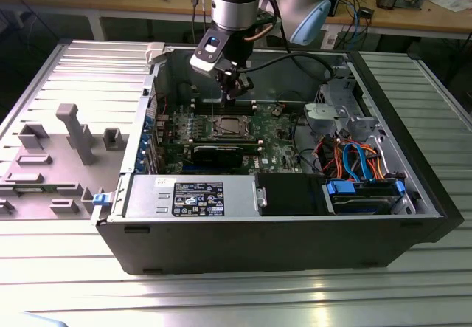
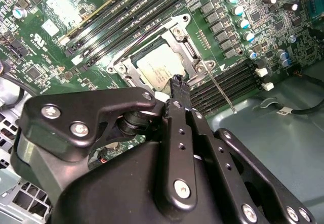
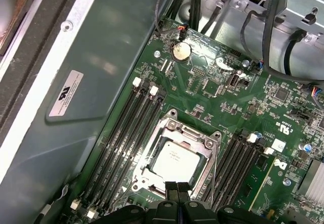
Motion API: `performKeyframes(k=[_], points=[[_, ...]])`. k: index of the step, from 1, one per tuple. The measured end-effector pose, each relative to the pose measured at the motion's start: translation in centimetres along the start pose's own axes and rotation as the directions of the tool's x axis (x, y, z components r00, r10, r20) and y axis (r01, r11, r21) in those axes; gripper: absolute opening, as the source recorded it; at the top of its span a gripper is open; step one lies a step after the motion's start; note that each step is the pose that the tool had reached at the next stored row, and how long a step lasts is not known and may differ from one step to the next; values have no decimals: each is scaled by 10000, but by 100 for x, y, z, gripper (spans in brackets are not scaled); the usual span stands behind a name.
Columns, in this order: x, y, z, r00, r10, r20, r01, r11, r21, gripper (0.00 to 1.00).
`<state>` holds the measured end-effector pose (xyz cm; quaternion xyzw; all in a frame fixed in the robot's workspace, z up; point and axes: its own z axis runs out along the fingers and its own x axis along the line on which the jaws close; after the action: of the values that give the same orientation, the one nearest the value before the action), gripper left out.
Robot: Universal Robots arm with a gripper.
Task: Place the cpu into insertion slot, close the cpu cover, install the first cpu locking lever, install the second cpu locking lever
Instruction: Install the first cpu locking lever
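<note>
Black gripper (image 3: pixel 177 187), closed and empty, beside the silvery cpu cover (image 3: pixel 192 131); slipping off the thin wire lever (image 2: pixel 223 93) could gouge the green motherboard (image 3: pixel 212 87).

The silvery square cpu (image 3: pixel 174 159) lies flat in the insertion slot (image 3: pixel 150 159), the cpu cover (image 3: pixel 202 142) lying flat around it.

Here's the silvery ribbed metal tabletop (image 1: pixel 236 301), long grooves running across it, light glinting off the near edge. Sitting on it is the big black open computer case (image 1: pixel 258 249), insides showing. Just beside that, toward the exterior view's left, a flat pale grey plate (image 1: pixel 44 172) lies on the same surface, with grey blocks and one tall grey post (image 1: pixel 77 131) standing up from it.
</note>
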<state>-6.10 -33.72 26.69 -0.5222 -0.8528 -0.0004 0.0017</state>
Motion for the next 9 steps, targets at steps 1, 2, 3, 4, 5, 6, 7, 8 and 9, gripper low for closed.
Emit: performKeyframes(k=[1, 2, 3, 4, 5, 6, 7, 8, 9], points=[[0, 0, 0, 10000, -2, 0, 2, 10000, 0, 11], [0, 0, 0, 10000, -92, 0, 92, 10000, 1, 11], [0, 0, 1, 9994, -350, 0, 350, 9994, 2, 11], [0, 0, 1, 9984, -561, 1, 561, 9984, 3, 11], [0, 0, 2, 9975, -708, 1, 708, 9975, 2, 11], [0, 0, 2, 9965, -830, 1, 830, 9965, 3, 11], [0, 0, 3, 9953, -973, 1, 973, 9953, 3, 11], [0, 0, 4, 9939, -1100, 1, 1100, 9939, 3, 11], [0, 0, 5, 9924, -1229, 1, 1229, 9924, 4, 11]])
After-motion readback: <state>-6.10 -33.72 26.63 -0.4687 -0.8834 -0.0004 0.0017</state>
